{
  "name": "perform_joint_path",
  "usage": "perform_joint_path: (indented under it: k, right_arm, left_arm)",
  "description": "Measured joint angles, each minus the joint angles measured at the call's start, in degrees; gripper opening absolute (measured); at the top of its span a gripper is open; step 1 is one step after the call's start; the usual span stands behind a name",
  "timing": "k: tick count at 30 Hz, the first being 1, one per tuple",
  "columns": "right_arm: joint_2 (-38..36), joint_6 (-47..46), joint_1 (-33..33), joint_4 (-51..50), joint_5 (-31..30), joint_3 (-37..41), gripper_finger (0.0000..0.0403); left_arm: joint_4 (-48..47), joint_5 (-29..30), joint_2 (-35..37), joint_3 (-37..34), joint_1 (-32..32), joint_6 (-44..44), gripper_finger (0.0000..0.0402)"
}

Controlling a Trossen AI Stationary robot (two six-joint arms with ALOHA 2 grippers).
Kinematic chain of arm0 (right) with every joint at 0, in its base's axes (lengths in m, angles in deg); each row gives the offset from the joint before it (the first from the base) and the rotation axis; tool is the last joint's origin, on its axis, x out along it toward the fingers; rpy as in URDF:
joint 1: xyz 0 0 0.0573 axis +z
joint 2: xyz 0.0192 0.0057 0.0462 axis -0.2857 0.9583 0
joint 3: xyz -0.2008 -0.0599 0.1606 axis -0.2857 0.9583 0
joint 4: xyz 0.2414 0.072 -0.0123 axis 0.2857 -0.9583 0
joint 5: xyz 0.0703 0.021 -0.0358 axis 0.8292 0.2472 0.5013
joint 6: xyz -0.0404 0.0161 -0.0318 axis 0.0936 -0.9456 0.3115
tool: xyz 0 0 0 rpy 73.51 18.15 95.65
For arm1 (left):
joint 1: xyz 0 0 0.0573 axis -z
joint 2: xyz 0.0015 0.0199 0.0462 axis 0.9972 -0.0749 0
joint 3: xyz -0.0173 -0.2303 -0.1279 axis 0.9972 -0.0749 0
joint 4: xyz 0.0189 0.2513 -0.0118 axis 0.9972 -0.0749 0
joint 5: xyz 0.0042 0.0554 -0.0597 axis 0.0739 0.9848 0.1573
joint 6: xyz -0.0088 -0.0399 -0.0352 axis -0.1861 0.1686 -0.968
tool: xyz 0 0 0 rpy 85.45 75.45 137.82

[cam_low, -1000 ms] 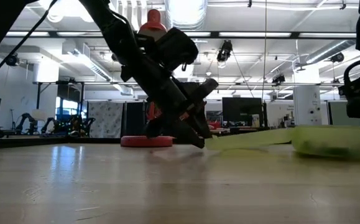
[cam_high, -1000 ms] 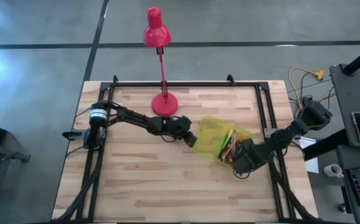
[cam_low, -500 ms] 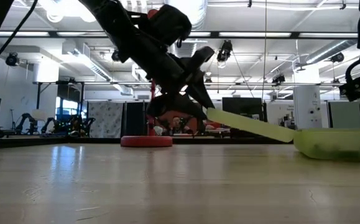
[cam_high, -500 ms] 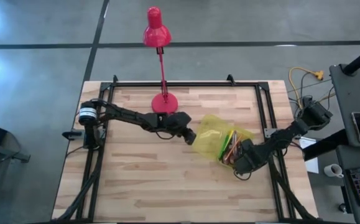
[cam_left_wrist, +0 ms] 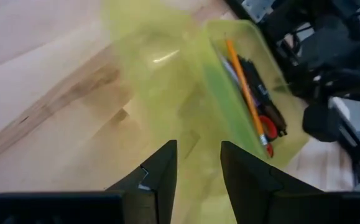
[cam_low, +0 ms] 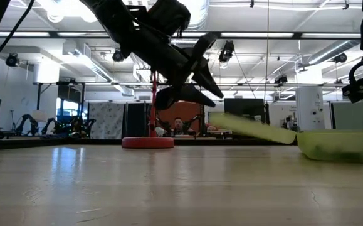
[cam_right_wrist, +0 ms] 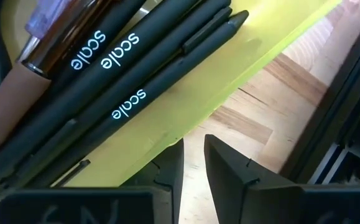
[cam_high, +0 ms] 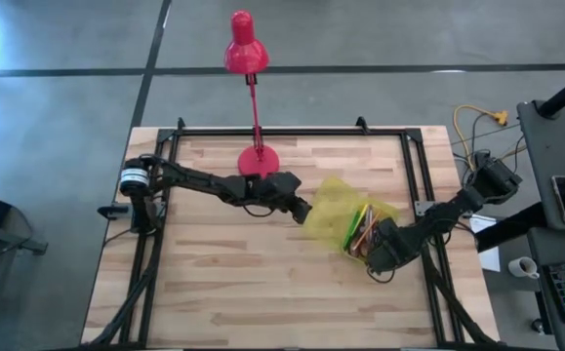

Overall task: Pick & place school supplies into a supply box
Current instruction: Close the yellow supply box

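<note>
Translucent yellow-green soft plastic supply box (cam_high: 345,219) lies right of centre on the pale wooden table (cam_high: 214,283), its flap raised, with thin pens and pencils (cam_left_wrist: 249,93) inside. The left gripper (cam_high: 302,211) is empty near the flap's edge. The right gripper (cam_high: 365,257) is at the box's opposite rim with nearly closed, empty fingers (cam_right_wrist: 229,171), beside black pens (cam_right_wrist: 136,74).

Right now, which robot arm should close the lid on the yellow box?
Probably the left. Its left gripper is near the raised lid of the supply box, while the right gripper steadies the box's other end.
</note>
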Motion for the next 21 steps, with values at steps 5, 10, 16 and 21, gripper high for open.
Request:
perform_joint_path:
  k: [5,10,16,21]
  right_arm:
    - [0.0,3.28,-0.05,-0.17,0.02,0.1,0.0059]
    - [0.0,5.53,-0.79,0.02,0.42,0.1,0.0059]
    - [0.0,11.23,-3.65,0.25,0.13,-0.04,0.0059]
    - [0.09,17.31,-6.79,0.77,-2.63,-0.53,0.0059]
  left_arm:
    - [2.02,-0.02,1.26,0.0,0.0,-0.04,0.0108]
    - [0.82,-0.2,1.55,0.0,0.0,0.04,0.0108]
    - [-11.17,3.7,1.63,-0.14,-0.07,0.95,0.0108]
    - [-12.15,5.68,1.87,-1.4,-0.21,0.99,0.0108]
